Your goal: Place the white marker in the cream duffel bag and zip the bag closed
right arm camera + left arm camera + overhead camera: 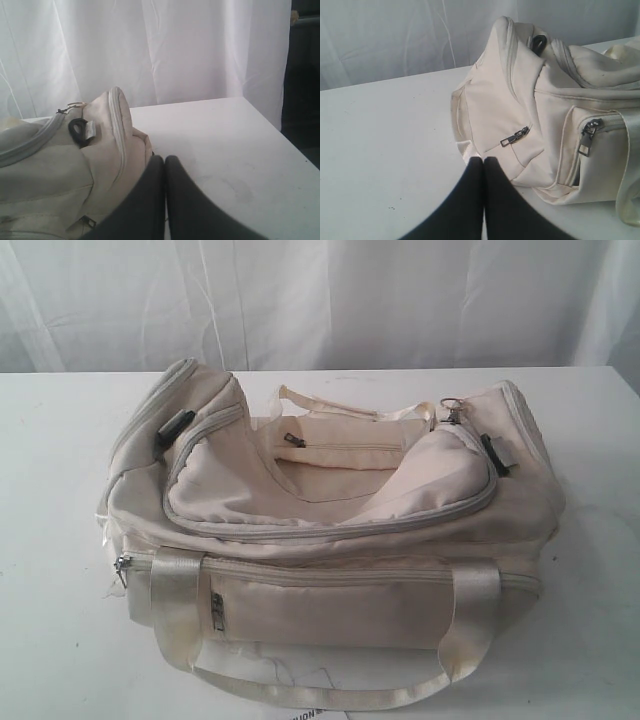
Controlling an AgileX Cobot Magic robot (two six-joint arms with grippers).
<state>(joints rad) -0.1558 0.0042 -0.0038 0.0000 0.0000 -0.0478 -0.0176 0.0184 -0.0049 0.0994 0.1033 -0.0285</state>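
– Cream duffel bag [330, 530]: where does it sit, and what is around it?

– It lies lengthwise on a white table [60, 640], with a white curtain [300, 300] hanging behind. Little else is near. One glossy webbing handle [300, 695] loops down onto the table in front; the other handle [330, 400] lies across the back.

– Is the cream duffel bag open?

– The top flap [320, 505], edged with a grey zipper, sags inward, and behind it a gap shows the lining and an inner zip pocket [340, 448]. A black clip [175, 428] sits at one end. Another clip [493, 453] and a small metal ring [450, 405] sit at the other.

– And the white marker?

– I cannot place it. At the lower edge of the exterior view, just past the front handle, a white sliver [308, 714] with dark print is cut off. Whether that is the marker I cannot tell.

– The grippers?

– Neither shows in the exterior view. The left gripper [483, 160] has its black fingers pressed together with nothing between them. It sits well above the table, just beside the end pocket [490, 125] and its zipper pull [514, 137]. The right gripper [164, 159] is likewise pinched together and empty, held up and back from the opposite end of the bag, with bare table beyond.
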